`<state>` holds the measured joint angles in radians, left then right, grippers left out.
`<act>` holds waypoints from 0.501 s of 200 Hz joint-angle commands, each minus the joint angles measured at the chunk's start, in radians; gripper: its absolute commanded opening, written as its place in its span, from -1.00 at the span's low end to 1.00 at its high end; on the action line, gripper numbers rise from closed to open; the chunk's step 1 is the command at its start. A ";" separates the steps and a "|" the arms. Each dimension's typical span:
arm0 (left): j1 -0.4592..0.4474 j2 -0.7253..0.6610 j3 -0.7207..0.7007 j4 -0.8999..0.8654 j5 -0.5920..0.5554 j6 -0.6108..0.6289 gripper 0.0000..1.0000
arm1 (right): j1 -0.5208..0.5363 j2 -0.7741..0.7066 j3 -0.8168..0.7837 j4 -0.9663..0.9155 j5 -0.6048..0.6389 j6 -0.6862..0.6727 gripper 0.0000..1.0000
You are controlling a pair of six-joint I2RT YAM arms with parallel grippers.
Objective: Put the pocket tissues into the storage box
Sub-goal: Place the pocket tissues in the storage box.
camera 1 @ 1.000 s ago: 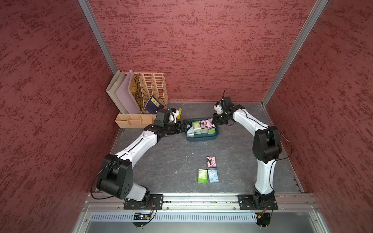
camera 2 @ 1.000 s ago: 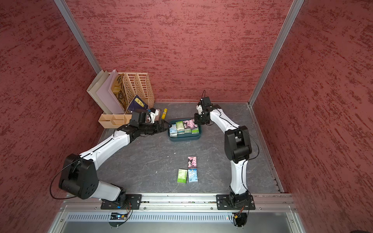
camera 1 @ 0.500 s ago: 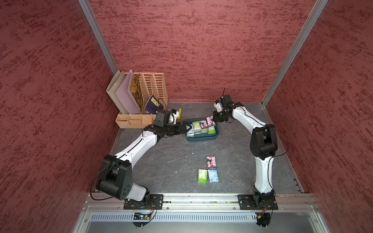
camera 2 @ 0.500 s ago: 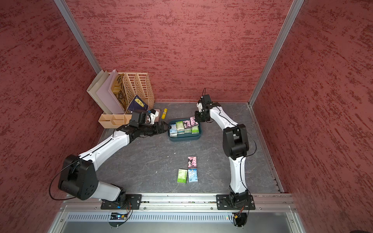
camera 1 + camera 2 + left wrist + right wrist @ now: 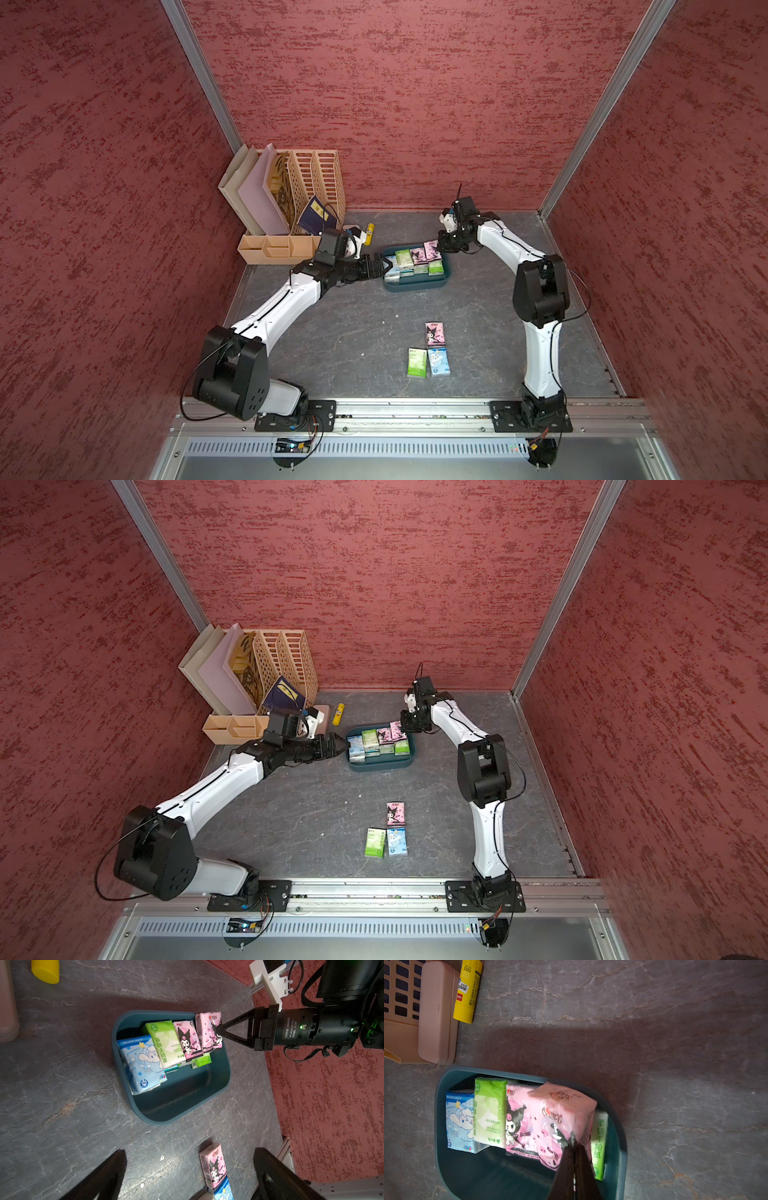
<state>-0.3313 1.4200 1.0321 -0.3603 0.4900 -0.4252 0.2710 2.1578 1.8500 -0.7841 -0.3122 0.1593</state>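
Three loose pocket tissues [image 5: 434,333]: pink, green, blue packs on grey counter [image 5: 353,332].
Dark teal plastic storage box [image 5: 415,286]: part-filled.
Right gripper [image 5: 218,1031]: pinching pink pack [image 5: 207,1022] over box, likely for release.
Left gripper [image 5: 380,265]: wide, empty.

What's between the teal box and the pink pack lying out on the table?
Only bare grey tabletop, bar a tiny pale speck, runs from the storage box to the loose pink pack. That shows in both top views.

Left arm [image 5: 286,305] and right arm [image 5: 540,353]: glossy white shells, chunky black joints, skinny black cables looping off. Right gripper [image 5: 220,1030] has black triangular fingers [image 5: 239,1020].
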 commanded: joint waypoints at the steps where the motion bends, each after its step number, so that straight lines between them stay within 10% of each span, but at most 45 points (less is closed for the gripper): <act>1: -0.004 -0.018 -0.006 -0.008 -0.012 0.014 0.99 | -0.005 -0.007 -0.028 0.015 -0.013 -0.003 -1.00; 100: -0.005 -0.018 -0.009 -0.020 -0.003 0.022 0.99 | -0.005 0.008 -0.021 0.040 -0.006 0.019 -0.89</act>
<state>-0.3321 1.4200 1.0321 -0.3798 0.4885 -0.4210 0.2710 2.1578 1.8015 -0.7658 -0.3126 0.1642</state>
